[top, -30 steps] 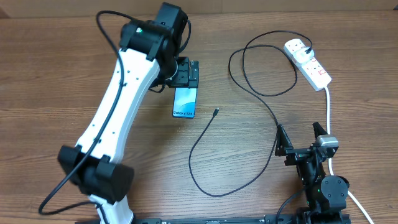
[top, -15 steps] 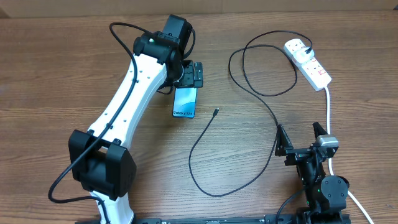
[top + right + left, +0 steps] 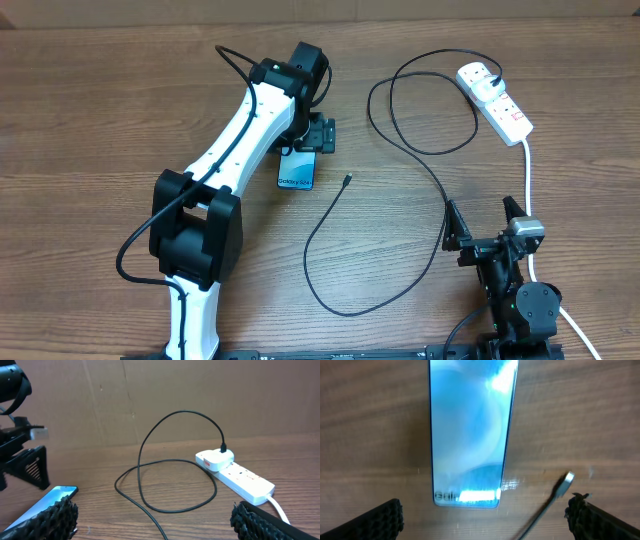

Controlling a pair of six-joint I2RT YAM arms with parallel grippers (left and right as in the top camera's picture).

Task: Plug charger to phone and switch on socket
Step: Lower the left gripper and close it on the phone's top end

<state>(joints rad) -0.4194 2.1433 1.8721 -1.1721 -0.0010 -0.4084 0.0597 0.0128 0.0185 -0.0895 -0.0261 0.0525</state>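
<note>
Overhead, the wooden surface (image 3: 100, 100) carries everything. The left arm (image 3: 235, 150) reaches far across it, so that the left hand (image 3: 316, 135) hangs over the far end of the phone (image 3: 297, 172). Its fingers are spread wide and hold nothing, probably ready to steady the phone. The right hand (image 3: 483, 222), also spread and empty, waits at the near edge. The socket (image 3: 495, 100) lies far right with the black plug (image 3: 497, 75) in it, so there only the switch remains. The phone lies flat, screen up. The charger (image 3: 306, 260) ends with its tiny plug (image 3: 346, 180) just beside the phone, not yet inserted.
</note>
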